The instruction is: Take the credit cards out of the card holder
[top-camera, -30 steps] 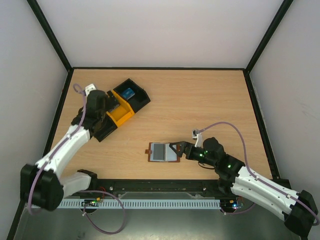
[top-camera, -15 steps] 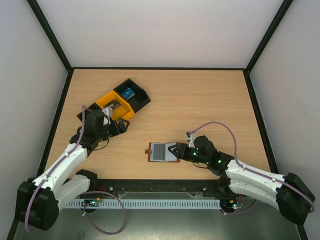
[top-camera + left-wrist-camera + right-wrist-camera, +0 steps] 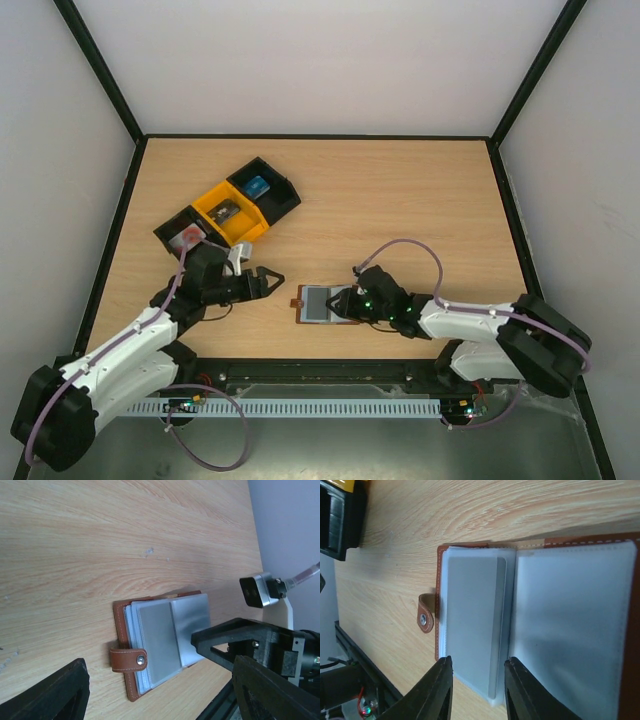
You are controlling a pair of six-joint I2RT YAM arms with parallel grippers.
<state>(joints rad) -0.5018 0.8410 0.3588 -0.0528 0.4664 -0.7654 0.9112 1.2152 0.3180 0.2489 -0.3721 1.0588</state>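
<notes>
The brown card holder (image 3: 318,303) lies open on the table, its pale pockets up and its strap (image 3: 127,659) at the left end. A grey credit card (image 3: 470,625) sits in the left pocket (image 3: 157,640). My right gripper (image 3: 343,303) hangs low over the holder's right half. In the right wrist view its fingers (image 3: 480,659) stand narrowly apart astride the near end of that pocket, clamped on nothing. Left of the holder, my left gripper (image 3: 262,281) points at it with jaws open and empty (image 3: 160,700).
A row of black and yellow trays (image 3: 272,205) stands at the back left. They hold a blue card (image 3: 258,186), a dark card (image 3: 225,211) and a white card with a red blotch (image 3: 186,237). A rail runs along the near table edge (image 3: 320,372).
The left arm swung from above the trays down towards the holder. The right gripper slid left over the holder and narrowed its jaws.
</notes>
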